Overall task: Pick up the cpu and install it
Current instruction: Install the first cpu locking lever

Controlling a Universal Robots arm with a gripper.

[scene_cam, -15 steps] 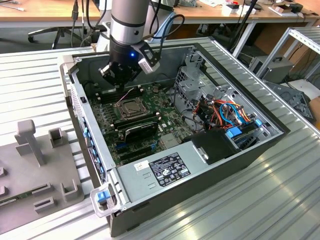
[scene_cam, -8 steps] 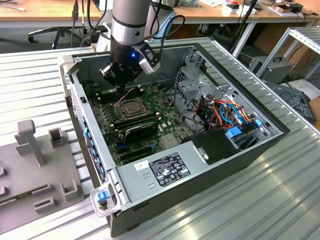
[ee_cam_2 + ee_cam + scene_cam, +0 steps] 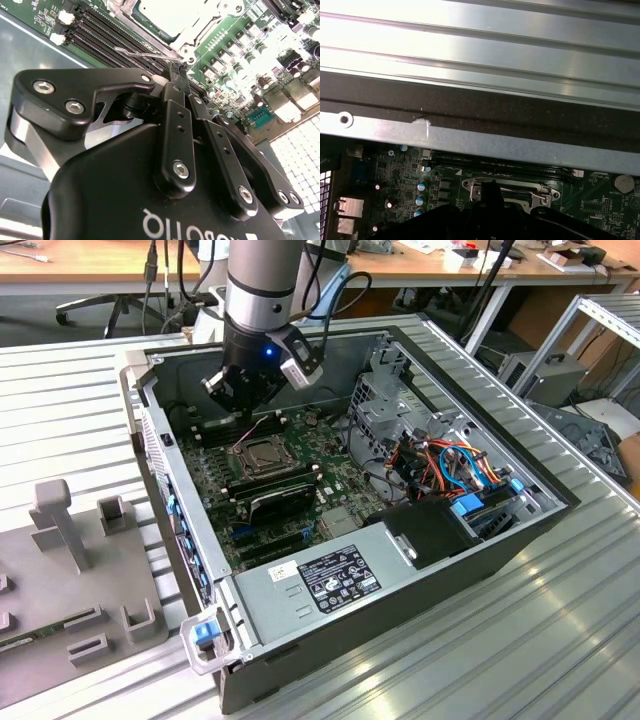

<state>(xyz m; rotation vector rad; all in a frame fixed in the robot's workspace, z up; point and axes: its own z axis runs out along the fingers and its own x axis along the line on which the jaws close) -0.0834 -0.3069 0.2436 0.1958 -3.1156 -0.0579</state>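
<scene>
1. Nearest, the open dark grey metal computer case [image 3: 450, 580] carries the green motherboard [image 3: 335, 485].
2. The cpu [image 3: 266, 453], a pale silver square chip, looks to be lying in the dark socket with the metal frame [image 3: 192, 40], toward the board's far edge.
3. Just above it hangs the black two-finger gripper [image 3: 176, 70], fingers pinched together with nothing between them that I can see.
4. My worry: if the chip isn't seated flat, any push from those closed tips could bend socket pins. The thin wire lever [image 3: 145, 51] also looks easy to snag.

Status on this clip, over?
Gripper low over the motherboard, jaws shut. Cpu lying in the socket, close to the gripper. Nothing in the way.
</scene>
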